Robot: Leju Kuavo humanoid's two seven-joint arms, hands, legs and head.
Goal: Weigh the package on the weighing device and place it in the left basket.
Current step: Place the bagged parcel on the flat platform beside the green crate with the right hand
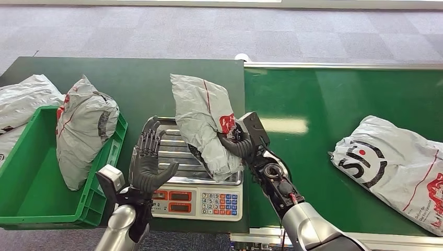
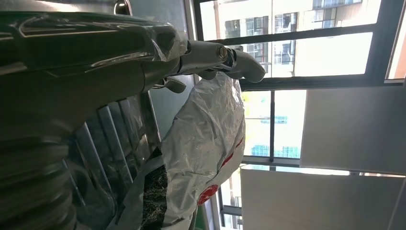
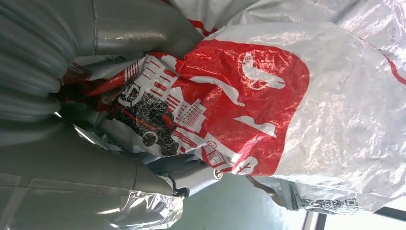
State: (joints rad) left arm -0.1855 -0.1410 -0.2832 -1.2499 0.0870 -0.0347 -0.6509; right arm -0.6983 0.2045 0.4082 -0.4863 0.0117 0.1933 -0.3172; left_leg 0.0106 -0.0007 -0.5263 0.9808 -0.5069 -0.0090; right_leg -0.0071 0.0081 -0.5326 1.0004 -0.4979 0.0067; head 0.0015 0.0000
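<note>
Setting: a dark green counter (image 1: pixel 156 78) is sitting on grey carpet, with a green conveyor belt (image 1: pixel 334 104) at 3 o'clock.
Package (image 1: pixel 201 123): it is standing on the scale (image 1: pixel 198 201) platform, long axis running 11 to 5 o'clock.
Right hand (image 1: pixel 237 144): its fingers (image 1: pixel 230 145) are wrapping the package's 3 o'clock edge.
Left hand (image 1: pixel 149 164): it is hovering at the package's 9 o'clock, fingers spread, holding nothing.
Left basket (image 1: pixel 31 204): it is lying further toward 9 o'clock, so the left hand is nearer.

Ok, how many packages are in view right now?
4: one on the scale in the right hand, one on the basket, one far left, one on the belt.
</note>
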